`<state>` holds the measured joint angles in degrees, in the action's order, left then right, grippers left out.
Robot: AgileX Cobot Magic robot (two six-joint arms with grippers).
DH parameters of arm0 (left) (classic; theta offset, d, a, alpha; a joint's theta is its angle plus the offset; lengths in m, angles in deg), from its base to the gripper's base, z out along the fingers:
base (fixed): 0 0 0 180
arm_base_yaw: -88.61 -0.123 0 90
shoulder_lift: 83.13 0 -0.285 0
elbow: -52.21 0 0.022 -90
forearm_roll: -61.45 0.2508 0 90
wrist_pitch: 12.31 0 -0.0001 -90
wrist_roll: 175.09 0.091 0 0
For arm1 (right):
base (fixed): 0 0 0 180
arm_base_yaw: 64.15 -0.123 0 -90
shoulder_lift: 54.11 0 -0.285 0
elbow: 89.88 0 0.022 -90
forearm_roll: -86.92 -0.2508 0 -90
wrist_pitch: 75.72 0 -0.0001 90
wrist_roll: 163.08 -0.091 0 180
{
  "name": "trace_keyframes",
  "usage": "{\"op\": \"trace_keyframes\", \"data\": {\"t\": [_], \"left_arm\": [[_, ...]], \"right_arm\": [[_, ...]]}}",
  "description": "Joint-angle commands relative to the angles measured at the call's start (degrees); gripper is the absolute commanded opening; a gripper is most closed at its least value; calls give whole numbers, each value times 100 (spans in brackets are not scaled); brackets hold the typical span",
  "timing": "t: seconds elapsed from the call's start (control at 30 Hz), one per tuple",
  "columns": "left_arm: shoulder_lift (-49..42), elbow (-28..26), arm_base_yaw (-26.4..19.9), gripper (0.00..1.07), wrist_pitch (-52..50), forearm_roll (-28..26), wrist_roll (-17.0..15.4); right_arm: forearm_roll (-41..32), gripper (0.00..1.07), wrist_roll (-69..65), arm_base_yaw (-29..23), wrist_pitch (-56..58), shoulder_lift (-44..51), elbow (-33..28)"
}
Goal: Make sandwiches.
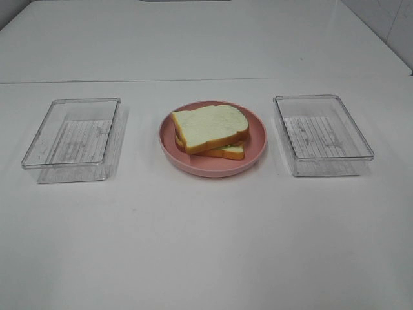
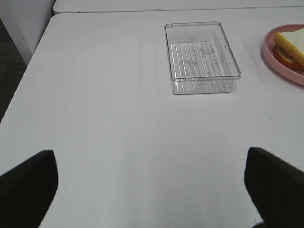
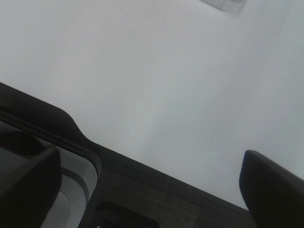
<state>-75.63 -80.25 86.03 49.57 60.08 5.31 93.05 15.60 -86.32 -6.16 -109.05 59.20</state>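
- Sandwiches (image 1: 211,131): you have one stack sitting on the pink plate (image 1: 255,152) in the middle of the worktop (image 1: 206,245), with a white slice with orange-brown crust on top and another slice below it, turned slightly so its corner pokes out toward the near right.
- Between the slices you can only make out a thin dark line; you cannot tell which fillings are inside.
- Left clear tray (image 1: 72,132) and right clear tray (image 1: 321,134) stand well apart from the plate on either side, and both look empty down to their ribbed floors.
- Left gripper (image 2: 152,190) hangs over bare worktop with its jaws spread wide and nothing between them; its wrist view shows the left tray ahead and the plate's edge with the sandwich off to one side.
- Right gripper (image 3: 152,190) is likewise released and empty, out by the worktop's edge, with only a corner of a clear tray (image 3: 223,4) in its view.
- Neither arm appears in the high view, so you are clear of the working area.
- Judging by the empty trays and the closed stack, you are at the finishing end of the assembly.
- If anything remains, your next move calls for a check that the top slice sits square; any nudge should be light so that the stack does not slide apart.
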Motion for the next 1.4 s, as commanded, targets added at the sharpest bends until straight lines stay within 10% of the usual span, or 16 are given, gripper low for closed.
{"op": "trace_keyframes", "data": {"t": [0.03, 0.7, 1.4], "left_arm": [[-74, 11, -17, 100, -34, -6, -40], [-74, 11, -17, 100, -34, -6, -40], [-69, 11, -17, 100, -34, 0, -40]], "right_arm": [[126, 99, -69, 23, -149, 882, -619], [-286, 99, -6, 1759, -464, 4303, -1765], [-355, 99, 132, 1896, -653, 4939, -2034]]}}
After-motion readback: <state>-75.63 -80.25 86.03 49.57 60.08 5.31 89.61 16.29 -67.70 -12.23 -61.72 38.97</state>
